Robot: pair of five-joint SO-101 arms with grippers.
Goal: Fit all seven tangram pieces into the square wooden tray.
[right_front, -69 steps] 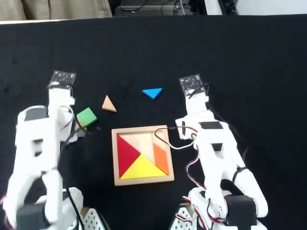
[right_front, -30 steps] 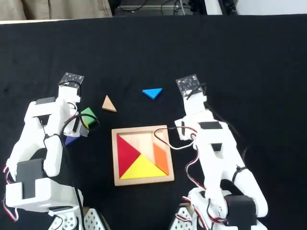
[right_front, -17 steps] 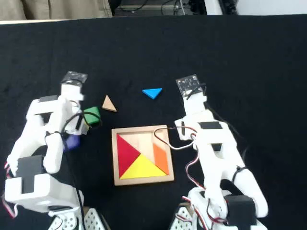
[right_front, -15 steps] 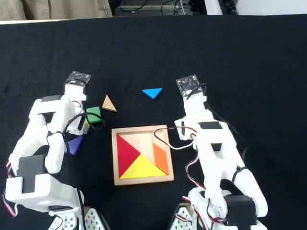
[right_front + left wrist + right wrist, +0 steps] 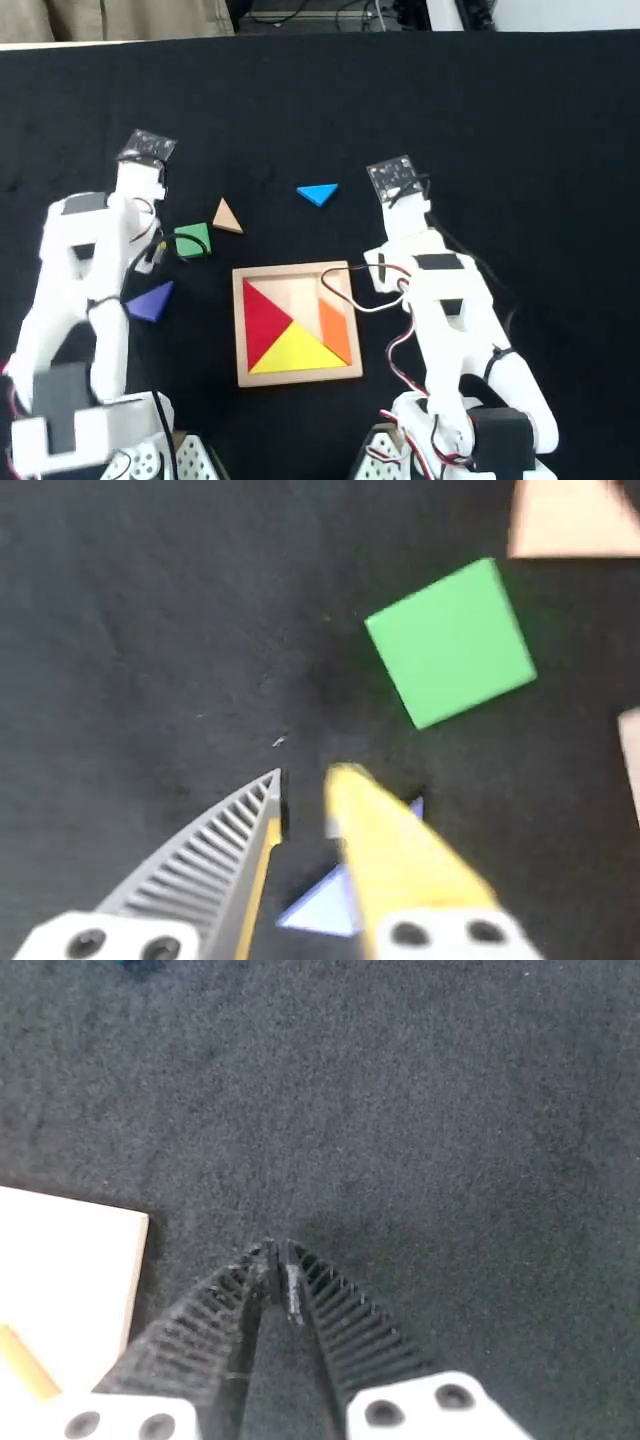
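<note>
Since a couple of seconds ago my left arm has drawn back toward the table's left edge, uncovering the purple triangle (image 5: pixel 152 300), and the green square (image 5: pixel 192 241) has slid slightly toward the tray. My right arm has kept still.

The square wooden tray (image 5: pixel 240 330) lies between my two arms and holds three pieces: one red triangle (image 5: pixel 262 318) on its left side, one yellow triangle (image 5: pixel 300 350) along the near edge and one orange piece (image 5: pixel 337 328) on the right. The far part of its floor is bare wood.

Four pieces lie outside on the black cloth (image 5: pixel 520 150) (so seven in all): the purple triangle left of the tray, the green square just beyond it, one tan triangle (image 5: pixel 227 216) near the square, and one blue triangle (image 5: pixel 318 193) farther out, beyond the tray.

My left claw (image 5: pixel 305 780) hangs with its fingers a little apart, gripping nothing, the green square just ahead of its tips. My right claw (image 5: pixel 277 1253) is pressed together on nothing, over cloth beside a tray corner.
</note>
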